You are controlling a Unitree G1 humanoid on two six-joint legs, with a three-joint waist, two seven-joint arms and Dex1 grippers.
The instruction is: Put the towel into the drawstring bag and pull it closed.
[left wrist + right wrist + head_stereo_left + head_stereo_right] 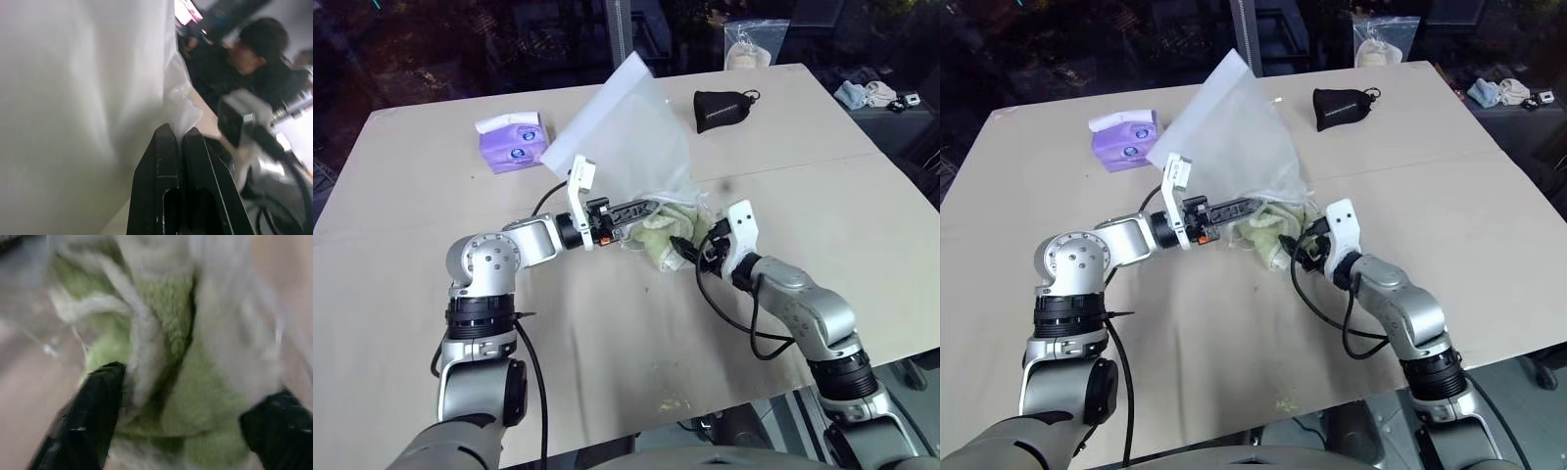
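- The translucent frosted-white drawstring bag (625,137) stood tilted up over the middle of the pale beige counter (822,225), its closed corner high and pointing to the far side, its mouth low at the near end.
- The left claw (651,208) was clamped shut on the bag's lower edge; in the left wrist view its two black fingers (164,176) pressed together with the thin white film pinched between them.
- The light green fluffy terry towel (664,238) lay bunched at the bag's mouth, partly under the frosted film and partly out on the counter.
- The right claw (690,251) sat right at the near side of the towel; in the right wrist view its fingers (93,406) stood apart on either side of the green cloth, without a visible squeeze on it.
- A pale strip (142,347) ran across the towel between those fingers.
- A purple tissue pack (513,143) sat to the left of the bag.
- A small black pouch (722,108) lay to the bag's right, apart from it.
- A clear plastic bag with pale contents (751,44) stood at the far edge.
- A person in dark clothes (244,63) was visible beyond the counter in the left wrist view.
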